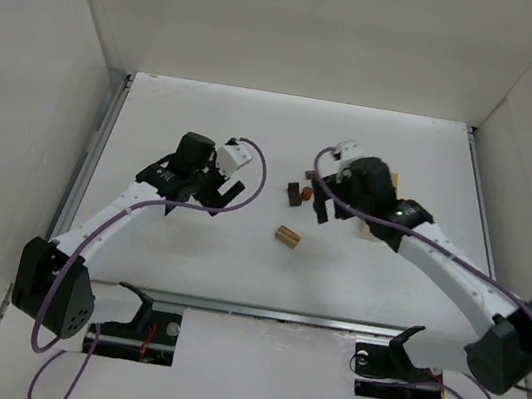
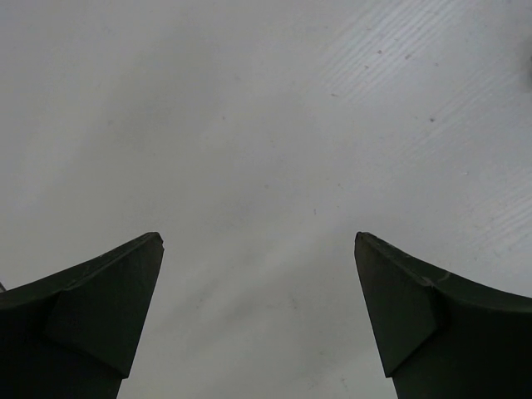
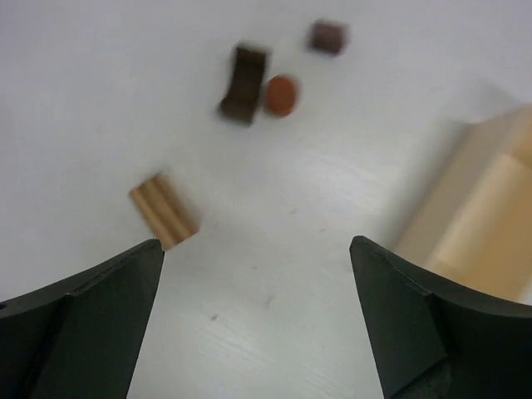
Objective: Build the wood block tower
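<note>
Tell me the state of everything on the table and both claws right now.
Left claw: open, empty.
Right claw: open, empty.
Reddish round block: on the table, unstacked.
Dark curved block: unstacked, beside the reddish round block.
Small dark block: apart, unstacked.
Tan ridged block: lying apart, unstacked.
Pale box: partly in view, contents hidden.

Four small wooden blocks are counted. Two are dark brown: one curved block [image 3: 243, 83] and one squarish block [image 3: 328, 36]. One reddish-brown round block [image 3: 282, 95] and one tan ribbed block [image 3: 164, 209] are counted besides. One pale box [image 3: 482, 208] is seen. Two grippers are counted, the left gripper [image 2: 258, 239] and the right gripper [image 3: 256, 243], each with two fingers.
</note>
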Available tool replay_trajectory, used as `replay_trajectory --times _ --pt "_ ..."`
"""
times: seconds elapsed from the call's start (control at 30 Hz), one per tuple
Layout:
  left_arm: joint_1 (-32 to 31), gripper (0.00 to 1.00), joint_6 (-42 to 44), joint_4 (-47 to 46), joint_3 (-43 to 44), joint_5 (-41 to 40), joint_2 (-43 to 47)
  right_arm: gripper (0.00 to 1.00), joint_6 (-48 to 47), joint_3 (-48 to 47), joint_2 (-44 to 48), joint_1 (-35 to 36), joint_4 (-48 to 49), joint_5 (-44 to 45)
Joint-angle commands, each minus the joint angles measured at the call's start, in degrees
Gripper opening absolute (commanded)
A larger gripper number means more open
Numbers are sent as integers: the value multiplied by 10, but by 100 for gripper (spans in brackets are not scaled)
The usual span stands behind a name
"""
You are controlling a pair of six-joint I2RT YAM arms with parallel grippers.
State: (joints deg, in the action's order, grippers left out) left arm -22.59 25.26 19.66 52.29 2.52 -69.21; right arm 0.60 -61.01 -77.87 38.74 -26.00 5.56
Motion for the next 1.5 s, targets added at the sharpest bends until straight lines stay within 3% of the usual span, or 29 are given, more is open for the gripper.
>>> replay_trajectory --times 0.0,0.13,0.33,0.5,0.7,0.93,1.17,1.47 --pt "-45 100 84 30 62 59 -47 100 97 -9 61 -80 21 50" --pt "-151 100 136 30 131 35 -114 100 160 -63 81 -168 -26 50" --pt "-299 94 223 60 151 35 -185 100 173 -70 126 -212 -49 26" --pt "-337 94 242 33 145 13 -243 100 173 -51 147 -223 -63 14" --pt "-343 96 236 -46 145 -30 -281 100 168 -33 174 -223 -63 -13" --pt "-348 96 236 -66 140 -31 -315 100 163 -18 180 -223 -56 -33" --pt "-348 76 226 -98 121 -33 -333 100 157 -8 185 -223 -51 -49" --pt "-342 24 181 -110 110 -40 -338 100 157 -2 185 -223 -46 -60"
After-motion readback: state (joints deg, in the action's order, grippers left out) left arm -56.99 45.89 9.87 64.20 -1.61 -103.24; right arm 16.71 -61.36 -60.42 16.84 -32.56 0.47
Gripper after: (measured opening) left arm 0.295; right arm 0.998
